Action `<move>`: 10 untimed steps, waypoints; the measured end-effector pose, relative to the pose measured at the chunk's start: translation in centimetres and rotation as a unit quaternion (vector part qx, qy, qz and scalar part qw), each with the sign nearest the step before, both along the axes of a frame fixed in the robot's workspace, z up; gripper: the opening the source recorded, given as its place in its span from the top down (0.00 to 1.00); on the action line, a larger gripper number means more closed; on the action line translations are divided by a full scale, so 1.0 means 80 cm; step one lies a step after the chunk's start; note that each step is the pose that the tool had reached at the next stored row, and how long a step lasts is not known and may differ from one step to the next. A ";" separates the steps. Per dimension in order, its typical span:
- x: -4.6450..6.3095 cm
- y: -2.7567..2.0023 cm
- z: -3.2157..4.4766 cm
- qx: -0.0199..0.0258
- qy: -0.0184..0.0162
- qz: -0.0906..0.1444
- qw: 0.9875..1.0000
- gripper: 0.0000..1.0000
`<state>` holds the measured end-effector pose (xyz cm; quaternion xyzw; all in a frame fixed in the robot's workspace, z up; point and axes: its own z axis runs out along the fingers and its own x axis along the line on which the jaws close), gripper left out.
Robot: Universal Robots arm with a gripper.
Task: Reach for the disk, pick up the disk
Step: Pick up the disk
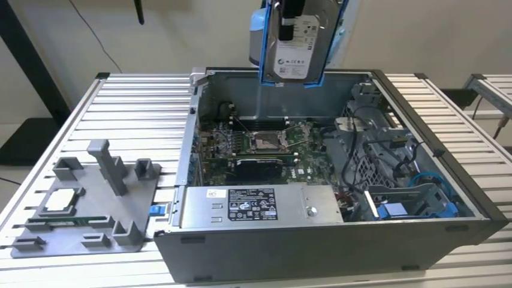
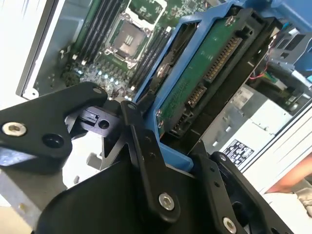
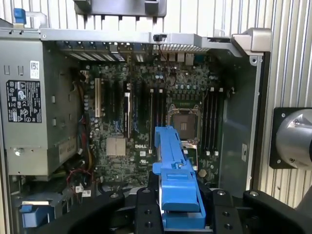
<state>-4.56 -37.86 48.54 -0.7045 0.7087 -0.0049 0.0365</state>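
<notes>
exterior view: you saw a ribbed aluminium table (image 1: 120, 108) before a pale wall, with a second ribbed bench at the exterior view's right edge. on the table stood an open computer case (image 1: 320, 240), its motherboard (image 1: 256, 144) exposed, a grey power supply box (image 1: 260, 205) with a black-and-white label along its near side, and blue drive brackets (image 1: 416, 204) in the corner toward the exterior view's right. a grey plastic fixture (image 1: 96, 198) lay on the table toward the exterior view's left, close beside the case, with a small square silver chip (image 1: 62, 201) seated in it.

the disk (image 1: 294, 51) hung upright above the far wall of the case, clear of everything inside, its white label facing the camera and its blue rails framing both edges. the arm came down from above the picture's top, so you saw little of it.

second wrist view: the tool (image 2: 165, 146) was closed on the disk (image 2: 204, 73), black fingers (image 2: 146, 161) pressed against the blue rail, the green circuit side and connectors showing. a hand appeared at the frame's edge.

first wrist view: the blue rail (image 3: 178, 180) sat between the tool's links (image 3: 180, 214), directly over the motherboard (image 3: 146, 112).
</notes>
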 end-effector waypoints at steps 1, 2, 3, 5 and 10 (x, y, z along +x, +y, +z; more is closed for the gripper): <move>0.004 0.0000 -0.0001 0.000 0.000 0.000 1.000 1.00; 0.008 0.0000 -0.0002 0.000 0.000 0.000 1.000 1.00; 0.013 -0.0001 -0.0003 0.000 0.000 0.000 1.000 1.00; 0.022 -0.0001 -0.0004 0.000 0.000 0.000 1.000 1.00; 0.046 -0.0003 -0.0008 0.000 0.000 0.000 1.000 1.00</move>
